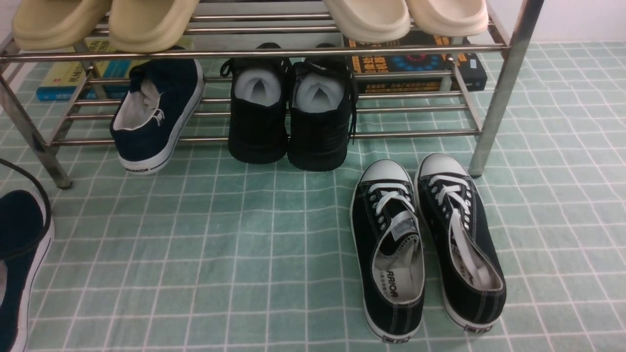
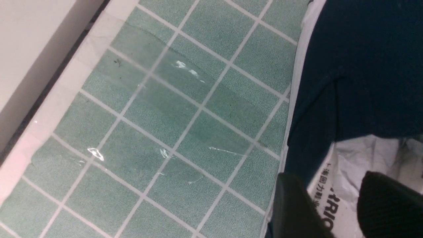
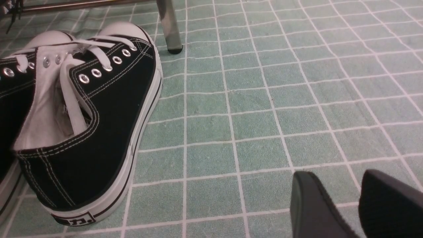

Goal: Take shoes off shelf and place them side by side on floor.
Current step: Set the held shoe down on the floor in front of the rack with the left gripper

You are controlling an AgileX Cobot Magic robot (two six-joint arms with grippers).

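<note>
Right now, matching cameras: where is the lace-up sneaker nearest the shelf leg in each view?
Front: lace-up sneaker, lower right.
Left wrist: not in it.
Right wrist: sneaker close up, heel towards camera.
Landmark: shelf leg beside its toe cap.

Left gripper (image 2: 330,180): two dark fingers (image 2: 297,211) spread apart. One finger over side wall and white sole edge (image 2: 299,66) of navy shoe (image 2: 363,66), other over white lining (image 2: 357,158). Black printed lettering on lining shows in gap between them, partly hidden. Navy canvas upper stretches ahead of fingertips. Beyond sole-side finger: mint-green gridded floor (image 2: 185,115) with small white scuffs (image 2: 96,153), touching sole edge. Farther off that way, pale border strip (image 2: 66,86), then plain wall (image 2: 29,43).
</note>
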